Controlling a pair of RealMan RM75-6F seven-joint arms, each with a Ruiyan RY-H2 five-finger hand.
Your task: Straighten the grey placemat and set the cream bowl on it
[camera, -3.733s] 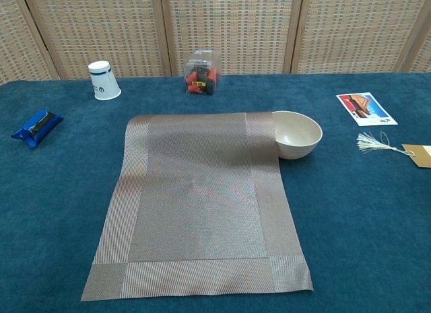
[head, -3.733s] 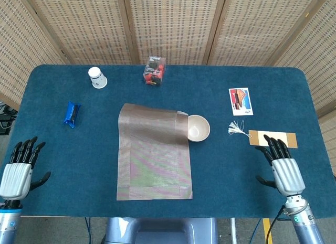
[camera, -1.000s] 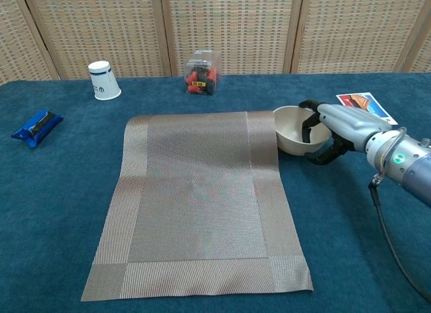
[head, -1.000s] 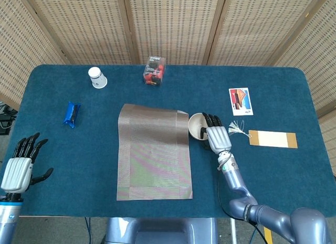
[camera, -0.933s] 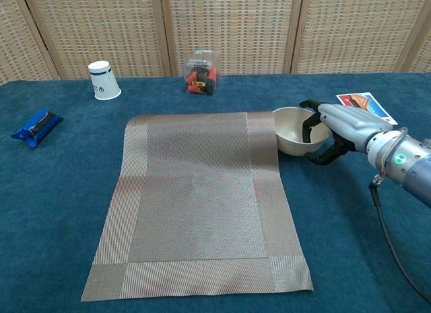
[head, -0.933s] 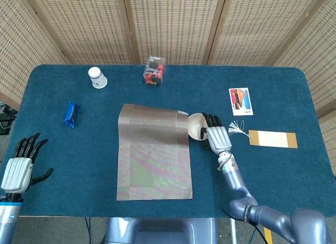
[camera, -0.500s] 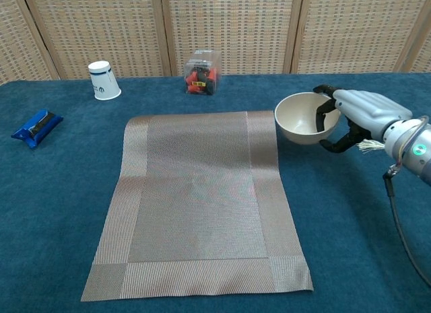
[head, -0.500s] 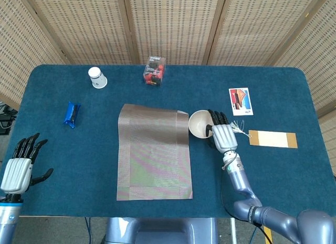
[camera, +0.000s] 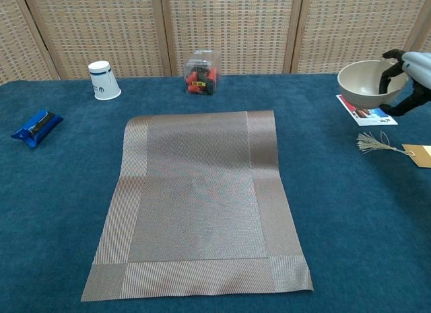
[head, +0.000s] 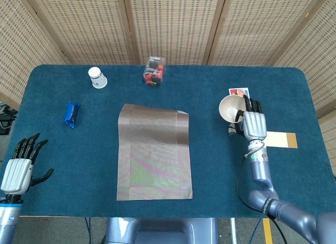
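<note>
The grey placemat (head: 155,152) lies flat mid-table, slightly skewed, its far right corner (head: 183,114) a little curled. The cream bowl (head: 230,108) is off the table, well right of the mat, above the postcard. My right hand (head: 253,124) grips its right rim, fingers inside and thumb outside. In the chest view the bowl (camera: 367,84) hangs at the right edge with that hand (camera: 411,72) partly cut off, and the placemat (camera: 199,198) fills the middle. My left hand (head: 18,168) hovers over the table's near left corner, fingers apart and holding nothing.
A white paper cup (head: 97,77) and a clear box of red items (head: 154,71) stand at the back. A blue packet (head: 72,114) lies at the left. A postcard (camera: 367,111), a tassel (camera: 377,145) and a tan bookmark (head: 279,140) lie at the right.
My right hand has lifted the bowl from the mat's far right corner and carried it up and to the right, over the postcard. The left hand stays put.
</note>
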